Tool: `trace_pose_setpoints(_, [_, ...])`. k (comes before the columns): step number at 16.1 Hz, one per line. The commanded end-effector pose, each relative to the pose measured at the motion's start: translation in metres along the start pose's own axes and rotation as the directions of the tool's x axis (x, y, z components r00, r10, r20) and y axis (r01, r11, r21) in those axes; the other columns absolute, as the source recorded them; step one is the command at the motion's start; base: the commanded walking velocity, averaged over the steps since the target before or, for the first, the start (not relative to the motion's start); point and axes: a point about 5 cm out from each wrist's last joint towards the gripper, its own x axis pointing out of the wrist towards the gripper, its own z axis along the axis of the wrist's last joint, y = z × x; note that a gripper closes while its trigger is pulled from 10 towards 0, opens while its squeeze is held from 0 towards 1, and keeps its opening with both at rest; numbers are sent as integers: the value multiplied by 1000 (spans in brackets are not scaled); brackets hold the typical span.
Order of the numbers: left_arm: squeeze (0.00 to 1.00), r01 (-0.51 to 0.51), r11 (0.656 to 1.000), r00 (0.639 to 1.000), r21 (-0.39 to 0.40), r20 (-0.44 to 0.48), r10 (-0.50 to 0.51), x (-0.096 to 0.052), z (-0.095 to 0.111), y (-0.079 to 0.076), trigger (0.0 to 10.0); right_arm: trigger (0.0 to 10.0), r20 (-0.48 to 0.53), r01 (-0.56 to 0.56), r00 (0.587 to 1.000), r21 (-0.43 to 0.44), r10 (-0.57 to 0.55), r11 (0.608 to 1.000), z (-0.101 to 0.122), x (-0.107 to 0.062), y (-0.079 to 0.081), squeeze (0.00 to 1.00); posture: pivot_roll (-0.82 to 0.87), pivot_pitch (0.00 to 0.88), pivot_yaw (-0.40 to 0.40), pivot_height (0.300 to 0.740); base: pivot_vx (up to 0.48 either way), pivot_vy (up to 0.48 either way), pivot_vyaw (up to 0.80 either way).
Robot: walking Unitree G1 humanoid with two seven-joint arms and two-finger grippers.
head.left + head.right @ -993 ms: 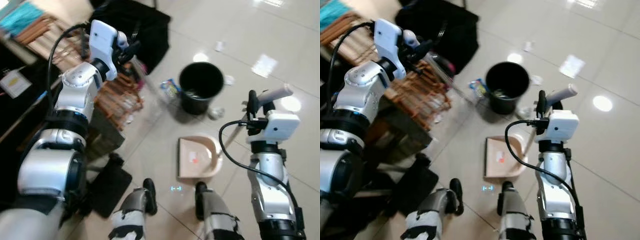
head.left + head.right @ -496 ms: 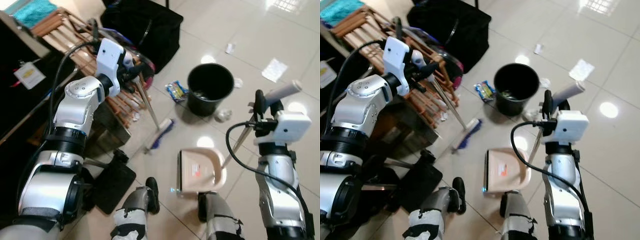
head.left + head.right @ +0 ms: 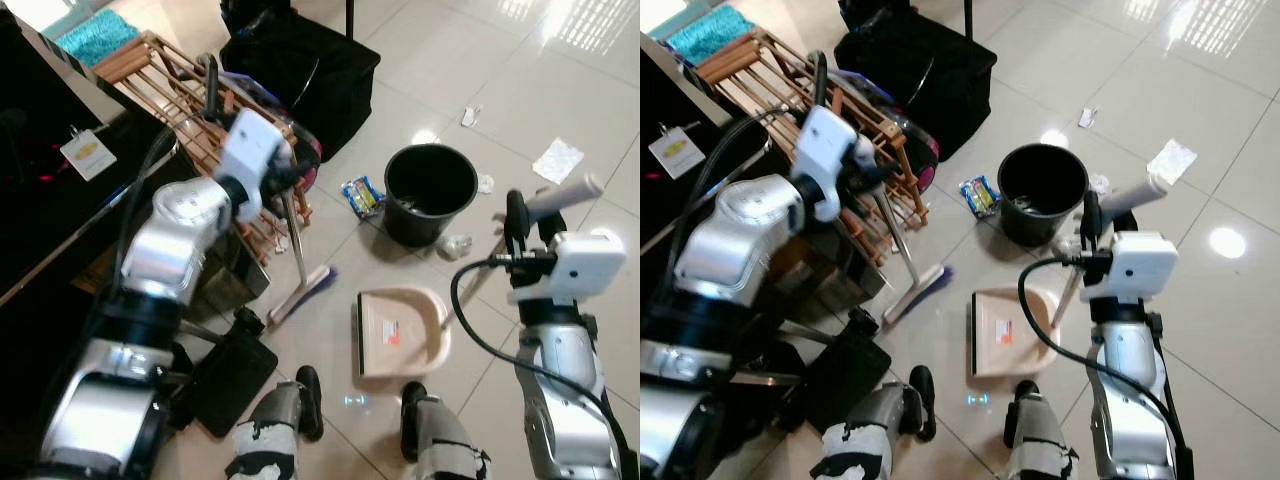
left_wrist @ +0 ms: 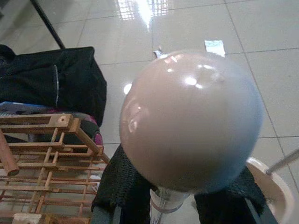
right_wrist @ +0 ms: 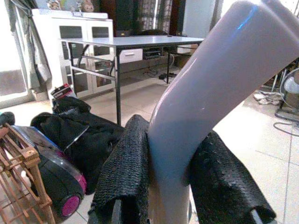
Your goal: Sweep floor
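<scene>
Tiled floor (image 3: 560,60): left gripper (image 3: 290,175) clamps broom (image 3: 298,262).

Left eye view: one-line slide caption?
Left claw holds broom, right claw holds dustpan beside bin.

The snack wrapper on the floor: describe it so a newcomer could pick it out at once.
Find the black bin standing on the pale tiled floor. Just to its left, toward the wooden rack, lies the snack wrapper, flat on the tiles. It is blue and colourfully printed, unlike the white paper scraps beyond the bin.
</scene>
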Motion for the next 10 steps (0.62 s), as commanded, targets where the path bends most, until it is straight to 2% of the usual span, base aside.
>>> trace_pose_setpoints(1, [0, -40, 999, 999, 4, 16, 40, -3, 1, 0, 10000, 10000, 19, 17, 1000, 3, -17, 1000, 6, -4, -2, 0, -11, 223, 126, 740, 0, 0, 0])
trace_pose_setpoints(4, [0, -151, 984, 979, -94, 126, 162, 2, -15, -15, 10000, 10000, 1, 76, 997, 26, -76, 997, 7, -14, -3, 0, -36, 204, 114, 740, 0, 0, 0])
trace_pose_setpoints(7, [0, -197, 970, 966, -140, 144, 217, 3, -32, -24, 10000, 10000, -10, 85, 996, 36, -85, 996, 8, -17, 0, 0, -53, 197, 110, 740, 0, 0, 0])
trace_pose_setpoints(8, [0, -246, 957, 945, -153, 183, 272, 1, -33, -23, 10000, 10000, -11, 86, 996, 38, -86, 996, 9, -18, 2, 0, -56, 196, 110, 740, 0, 0, 0])
trace_pose_setpoints(9, [0, -256, 954, 940, -155, 191, 283, 1, -33, -23, 10000, 10000, -11, 86, 996, 39, -86, 996, 9, -18, 3, 0, -56, 196, 110, 740, 0, 0, 0])
trace_pose_setpoints(10, [0, -282, 946, 917, -159, 246, 314, -2, -27, -22, 10000, 10000, -17, 98, 995, 50, -97, 994, 9, -20, 3, 0, -58, 184, 103, 740, 0, 0, 0])
